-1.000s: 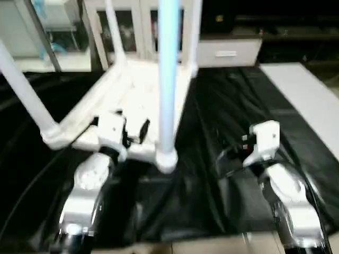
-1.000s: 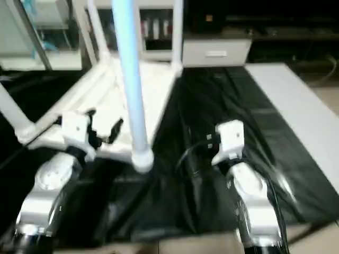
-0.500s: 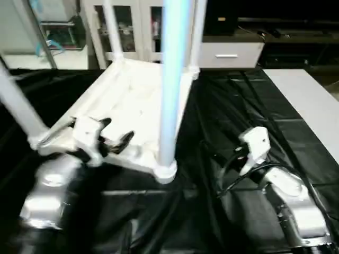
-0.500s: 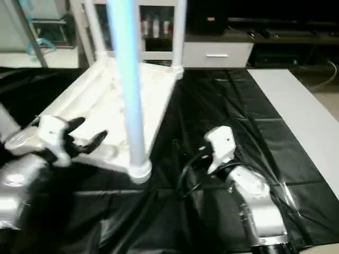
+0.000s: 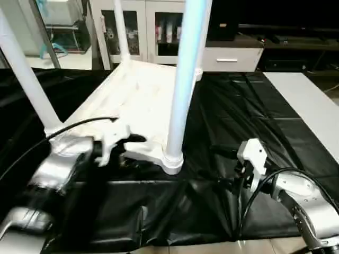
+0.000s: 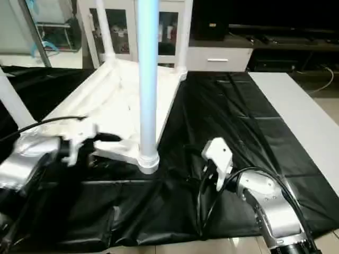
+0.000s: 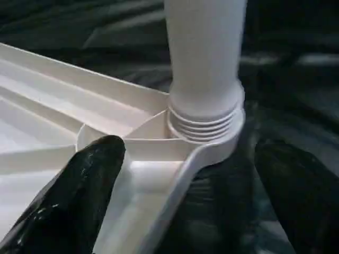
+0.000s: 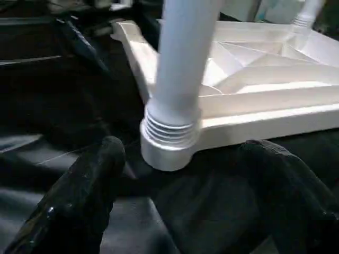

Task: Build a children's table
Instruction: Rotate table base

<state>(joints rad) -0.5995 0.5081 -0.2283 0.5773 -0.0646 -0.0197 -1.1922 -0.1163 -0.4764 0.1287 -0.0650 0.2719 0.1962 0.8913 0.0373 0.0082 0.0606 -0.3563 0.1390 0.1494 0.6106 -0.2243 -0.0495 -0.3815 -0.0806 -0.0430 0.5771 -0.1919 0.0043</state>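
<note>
The children's table lies upside down on the black cover, its white tabletop [image 5: 132, 100] showing the ribbed underside. White legs stand up from its corners. The nearest leg [image 5: 183, 84] is screwed into the near right corner socket [image 5: 172, 160]. My left gripper [image 5: 126, 146] is open at the tabletop's near edge. In the left wrist view one of its fingers [image 7: 79, 196] is over the ribs and the other is over the cloth, with the socket [image 7: 209, 132] just ahead. My right gripper [image 5: 220, 165] is open, low over the cloth to the right of that socket, pointing at it.
A black cover [image 5: 238, 106] with folds drapes the work table. A white panel [image 5: 310, 100] lies along its right side. A glass-door cabinet [image 5: 148, 26] and a white drawer unit [image 5: 228, 53] stand behind. A black cable [image 5: 69, 128] arches over my left forearm.
The view has shifted. My left arm swung out and down, and its gripper now points along the near edge at the corner socket. My right gripper dropped and turned left toward the same socket.
</note>
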